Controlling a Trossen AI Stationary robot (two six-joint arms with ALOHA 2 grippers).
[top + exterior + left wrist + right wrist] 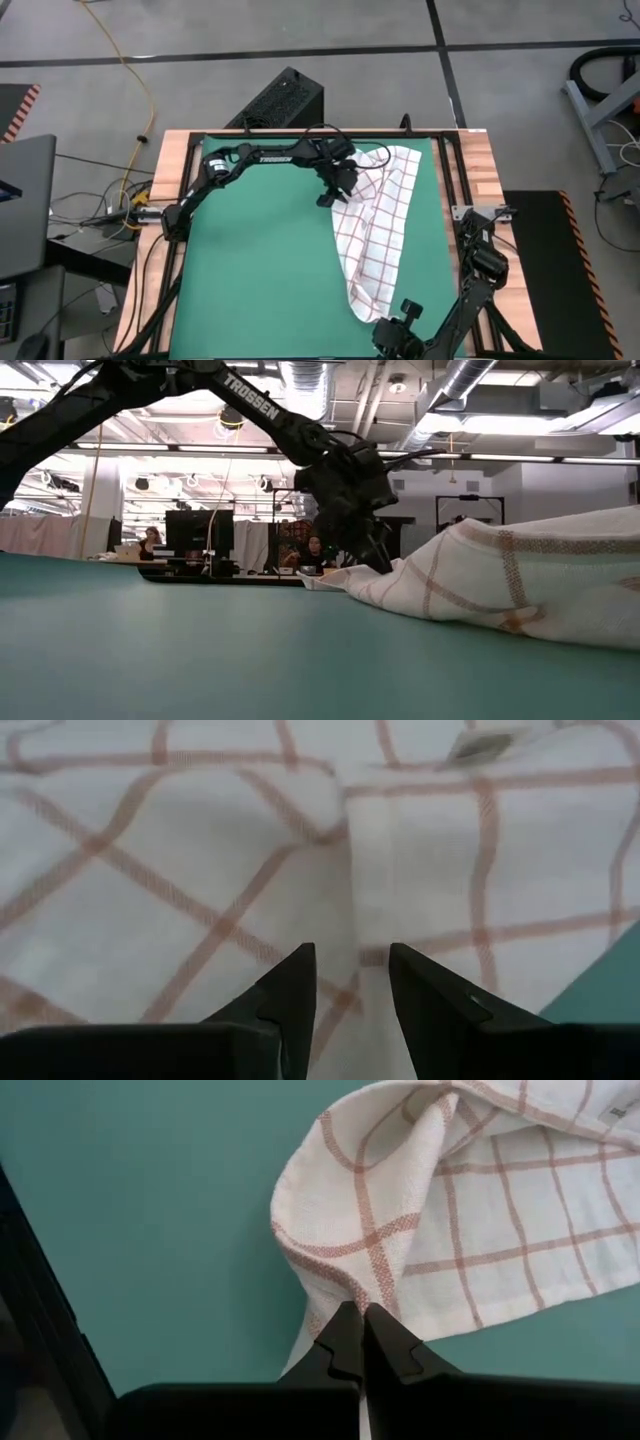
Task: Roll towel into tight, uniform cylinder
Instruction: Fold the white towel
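The towel (pixel 380 220), white with red-brown checks, lies as a long crumpled strip on the green mat (pixel 260 260), running from the far middle toward the near edge. My left gripper (pixel 335 192) stands open at the towel's far left edge, pointing slantwise down; in the left wrist view a ridge of the towel (pixel 352 870) runs between its fingers. My right gripper (pixel 362 1325) is at the towel's near end (pixel 368 308), shut on the cloth. My left gripper (pixel 350 970) has its open fingertips low over the towel, one on either side of a raised fold; I cannot tell whether they touch it. My right gripper pinches a folded edge at the towel's near end (pixel 365 1295) between its two shut fingers, coming slantwise from above on the near side. The cloth bunches up toward the fingers, slack, and the rest of it lies on the mat.
Wooden table borders (pixel 480 160) and black rails frame the mat. Bare mat stretches left of the towel. A black box (pixel 285 100) stands beyond the far edge, with cables on the floor. People sit in the room behind (pixel 150 540).
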